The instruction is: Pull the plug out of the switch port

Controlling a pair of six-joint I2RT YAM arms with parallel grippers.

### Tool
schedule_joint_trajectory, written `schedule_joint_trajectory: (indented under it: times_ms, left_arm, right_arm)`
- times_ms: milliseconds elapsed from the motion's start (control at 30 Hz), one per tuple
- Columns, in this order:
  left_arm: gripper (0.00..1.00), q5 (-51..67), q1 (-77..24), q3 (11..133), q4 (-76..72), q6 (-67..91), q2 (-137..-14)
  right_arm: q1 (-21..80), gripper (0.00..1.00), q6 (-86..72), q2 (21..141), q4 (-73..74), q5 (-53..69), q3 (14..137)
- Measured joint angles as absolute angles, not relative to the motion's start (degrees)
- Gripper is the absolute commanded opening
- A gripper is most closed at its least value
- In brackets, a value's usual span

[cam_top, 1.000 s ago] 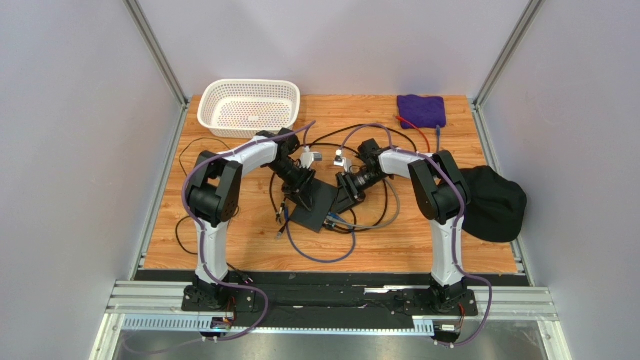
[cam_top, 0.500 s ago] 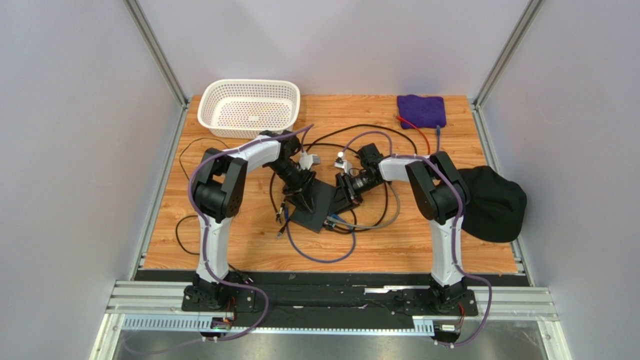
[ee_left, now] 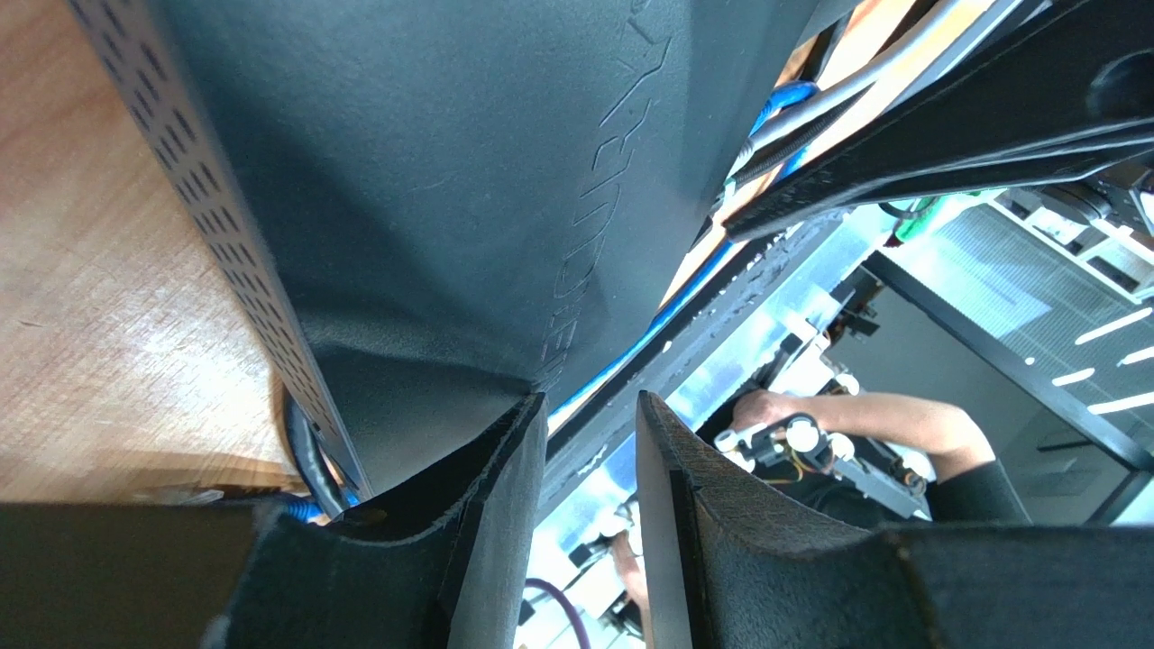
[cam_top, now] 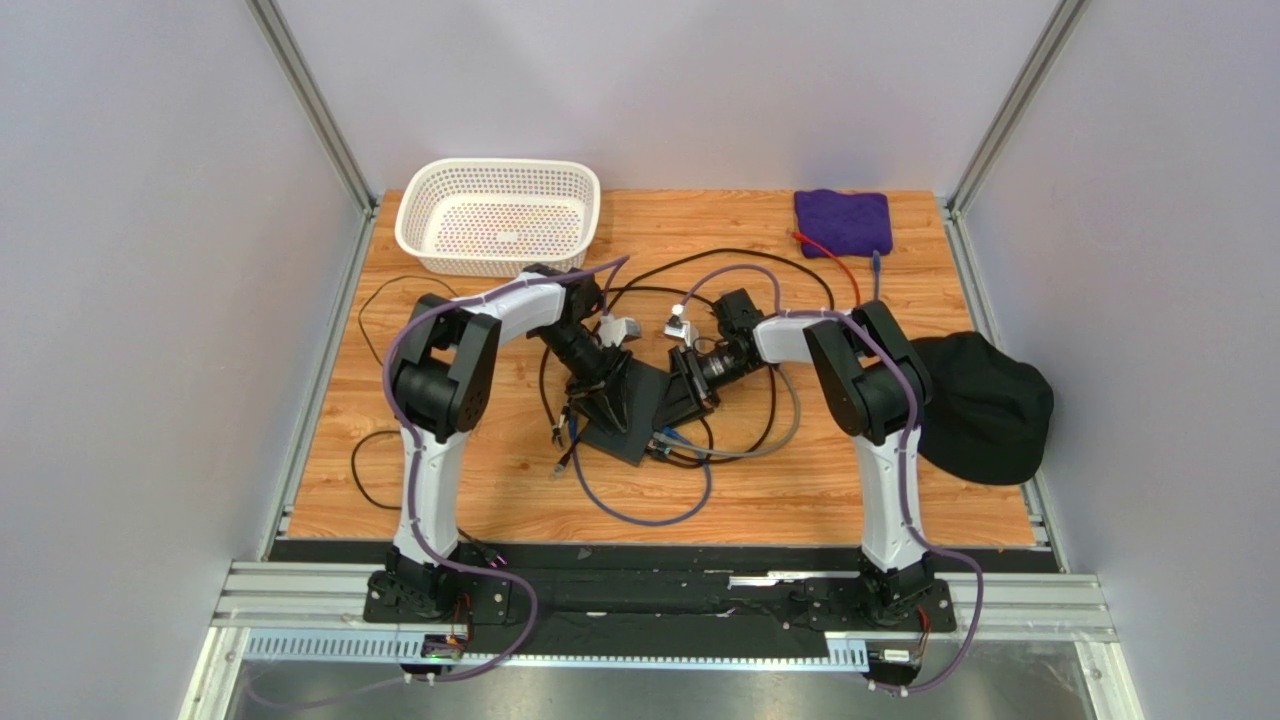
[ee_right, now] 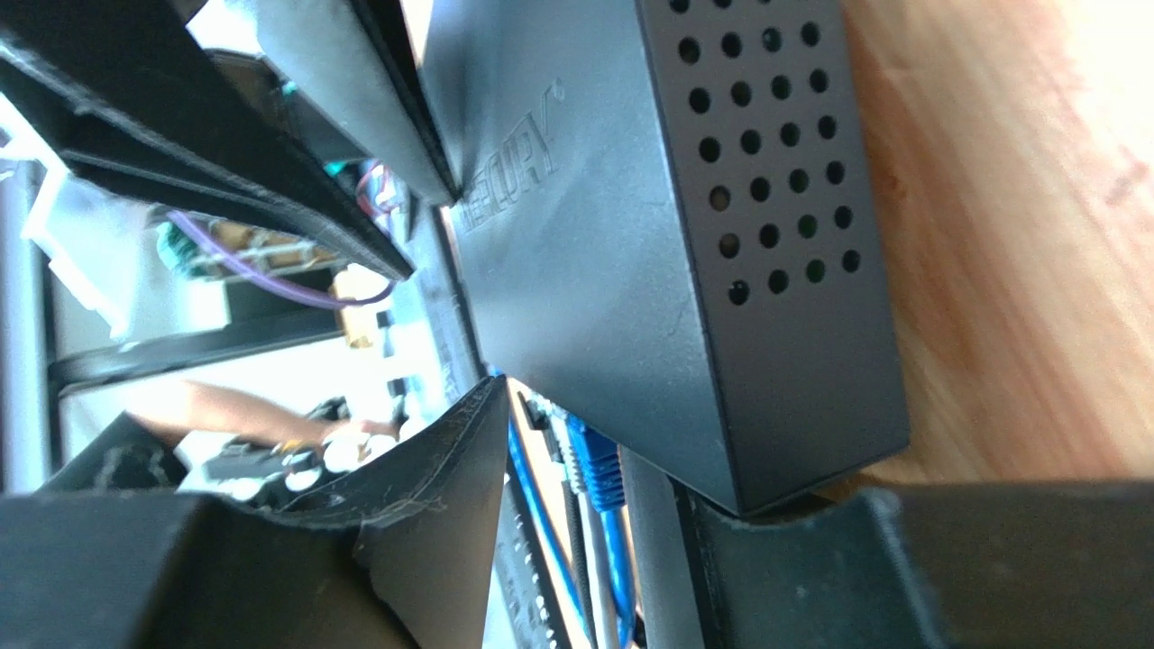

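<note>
Wood-grain tabletop (cam_top: 902,480) is strewn with cables (cam_top: 646,510), and the switch (cam_top: 628,402) is set askew near its middle, between both arms. The left gripper (ee_left: 589,406) is placed at one corner of the box with its fingers narrowly apart; a clamp cannot be confirmed. The right gripper (ee_right: 580,430) is spread about the blue plug (ee_right: 596,467), with one finger pressed against the switch's corner; a grip cannot be confirmed there either. If the plug's latch is not released, the whole switch could be dragged along and the corner hold lost.
</note>
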State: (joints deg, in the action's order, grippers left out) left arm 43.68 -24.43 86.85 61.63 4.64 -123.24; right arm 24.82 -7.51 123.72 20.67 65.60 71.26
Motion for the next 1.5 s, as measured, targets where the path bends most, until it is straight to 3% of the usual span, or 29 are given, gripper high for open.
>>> schedule_joint_trajectory:
  times_ms: [367,967,1133,1500]
  left_arm:
    - [0.44,43.70,-24.27,86.85,62.67,4.64,-123.57]
    - [0.44,43.64,-24.27,86.85,62.87,4.64,-123.63]
    - [0.44,43.64,-24.27,86.85,62.87,4.64,-123.66]
    - [0.44,43.55,-24.27,86.85,63.07,4.54,-123.66]
  right_arm:
    - [24.29,0.40,6.90,129.08,38.41,70.02,79.96]
    - [25.19,0.25,0.12,125.84,27.94,65.21,74.17]
    - [25.19,0.12,-0.49,125.84,27.97,65.67,74.17]
    - [24.62,0.09,1.34,128.92,31.33,69.01,76.88]
